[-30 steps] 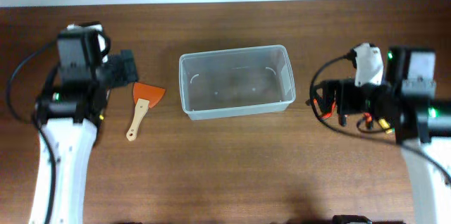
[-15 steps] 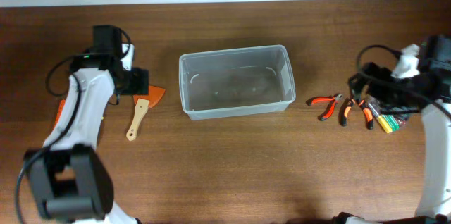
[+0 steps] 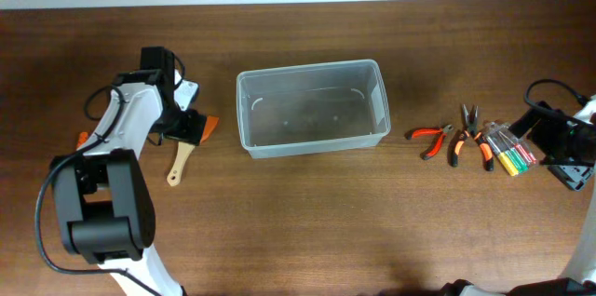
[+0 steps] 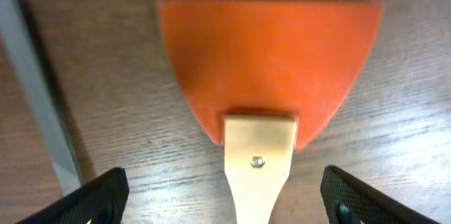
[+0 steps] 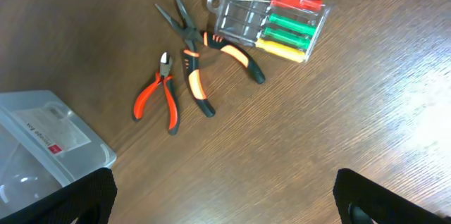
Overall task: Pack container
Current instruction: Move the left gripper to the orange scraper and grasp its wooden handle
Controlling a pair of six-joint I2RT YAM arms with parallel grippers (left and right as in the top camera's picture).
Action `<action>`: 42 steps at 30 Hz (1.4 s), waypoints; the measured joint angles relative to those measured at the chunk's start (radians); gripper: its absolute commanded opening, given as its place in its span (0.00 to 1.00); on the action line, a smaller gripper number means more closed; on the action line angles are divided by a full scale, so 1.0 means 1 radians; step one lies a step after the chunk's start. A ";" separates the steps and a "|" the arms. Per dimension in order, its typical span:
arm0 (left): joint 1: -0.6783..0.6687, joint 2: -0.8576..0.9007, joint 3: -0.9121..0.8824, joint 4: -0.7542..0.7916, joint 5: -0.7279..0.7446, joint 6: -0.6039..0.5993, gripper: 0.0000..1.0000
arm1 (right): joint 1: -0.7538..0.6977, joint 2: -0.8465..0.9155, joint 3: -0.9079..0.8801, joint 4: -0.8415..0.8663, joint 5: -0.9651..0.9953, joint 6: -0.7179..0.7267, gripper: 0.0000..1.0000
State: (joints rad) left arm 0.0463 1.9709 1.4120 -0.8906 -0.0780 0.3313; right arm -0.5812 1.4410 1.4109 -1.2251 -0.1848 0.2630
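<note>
Left of the container (image 3: 312,114), your left end effector (image 3: 186,128) hangs released over the orange scraper (image 4: 268,69), its fingers spread either side of the wooden handle. The container stands open-topped at mid-surface (image 3: 298,231). Right of it lie orange cutters (image 3: 428,138), long-nose pliers (image 3: 466,136) and a screwdriver case (image 3: 510,152). Farthest right, your right end effector (image 5: 225,199) is released, grasping nothing.

Workshop-style bench: plain wooden table (image 3: 307,226) with pliers (image 3: 426,136), screwdriver case (image 3: 510,153), scraper (image 3: 178,162).

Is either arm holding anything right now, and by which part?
Nothing is held. The left gripper is open over the orange-bladed wooden-handled scraper; the right gripper is open too.
</note>
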 measured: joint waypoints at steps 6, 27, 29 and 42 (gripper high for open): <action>0.000 0.013 0.000 0.020 0.000 0.116 0.84 | 0.000 0.000 0.000 0.006 0.004 -0.001 0.99; -0.043 0.110 0.022 0.014 0.016 0.087 0.77 | 0.000 0.000 0.000 0.006 0.004 -0.001 0.99; -0.043 0.117 0.031 0.004 0.020 0.076 0.78 | 0.000 0.000 0.000 0.006 0.005 -0.001 0.98; -0.043 0.126 0.040 -0.061 0.019 0.071 0.73 | 0.000 0.000 0.000 0.006 0.005 -0.001 0.99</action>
State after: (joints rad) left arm 0.0029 2.0964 1.4525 -0.9520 -0.0589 0.4026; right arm -0.5812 1.4414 1.4109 -1.2190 -0.1802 0.2623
